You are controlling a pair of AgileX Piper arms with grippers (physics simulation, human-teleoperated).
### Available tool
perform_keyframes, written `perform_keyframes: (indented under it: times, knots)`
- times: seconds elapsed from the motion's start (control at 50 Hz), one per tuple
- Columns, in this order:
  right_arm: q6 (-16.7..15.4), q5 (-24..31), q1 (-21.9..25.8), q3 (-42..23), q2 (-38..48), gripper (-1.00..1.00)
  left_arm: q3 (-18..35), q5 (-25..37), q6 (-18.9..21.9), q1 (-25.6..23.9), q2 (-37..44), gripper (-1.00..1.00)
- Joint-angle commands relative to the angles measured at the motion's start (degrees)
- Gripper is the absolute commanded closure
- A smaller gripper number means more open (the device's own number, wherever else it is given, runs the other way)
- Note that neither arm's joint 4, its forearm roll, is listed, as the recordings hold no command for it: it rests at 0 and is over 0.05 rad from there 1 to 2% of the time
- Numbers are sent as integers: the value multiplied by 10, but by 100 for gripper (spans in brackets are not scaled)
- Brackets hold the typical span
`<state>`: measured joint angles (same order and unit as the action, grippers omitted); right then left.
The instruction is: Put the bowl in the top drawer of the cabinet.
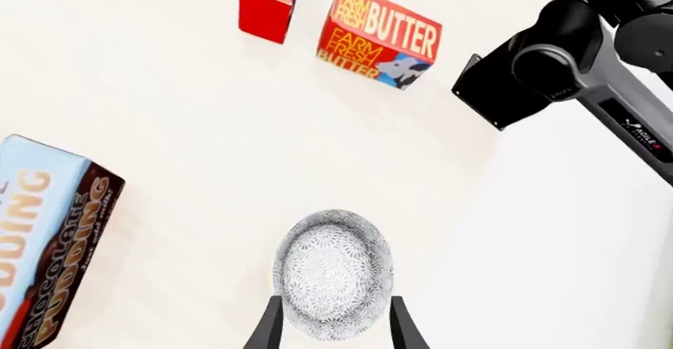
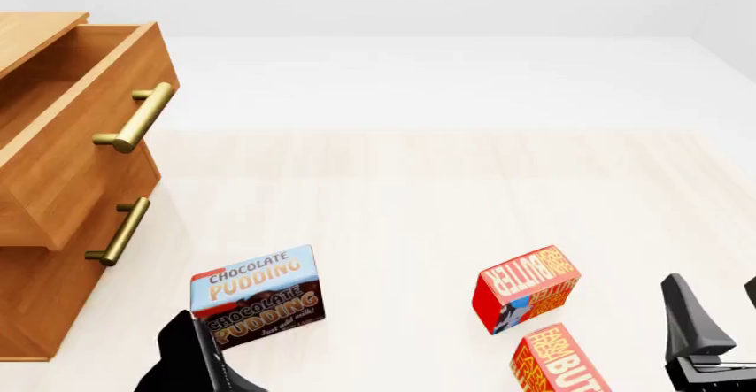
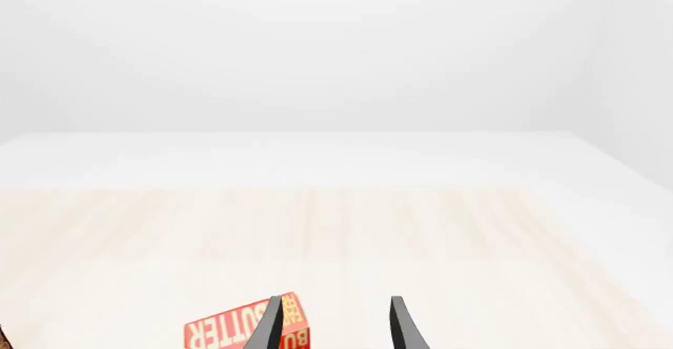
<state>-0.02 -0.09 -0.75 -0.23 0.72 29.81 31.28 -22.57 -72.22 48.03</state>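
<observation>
In the left wrist view the grey dotted bowl [image 1: 332, 274] lies upright on the pale table. My left gripper [image 1: 334, 327] is open, with one finger on each side of the bowl's near rim. I cannot tell if the fingers touch it. The front view does not show the bowl; both arms show at the bottom edge. The wooden cabinet [image 2: 35, 295] stands at the far left with its top drawer [image 2: 83, 144] pulled out. My right gripper [image 3: 334, 325] is open and empty, low at the right [image 2: 713, 311].
A chocolate pudding box [image 2: 258, 296] [image 1: 47, 239] stands close to the left arm. Two red butter boxes [image 2: 526, 288] [image 2: 558, 361] lie near the right gripper. The right arm [image 1: 557, 57] crosses the left wrist view. The lower drawer's handle [image 2: 119, 230] sits under the open drawer.
</observation>
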Motion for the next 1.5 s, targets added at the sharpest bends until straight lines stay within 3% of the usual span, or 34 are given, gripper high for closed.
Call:
perform_keyframes:
  times: [0.02, 0.98, 1.5]
  knots:
    - [-3, 0, -7, 0, 2, -100, -41, -62, -2, 18, 29, -100]
    - [-8, 1, -20, 0, 3, -100, -88, -170, 17, 76, 91, -100]
    - [-9, 2, -21, -1, -4, -100, -85, -171, 22, 77, 99, -100]
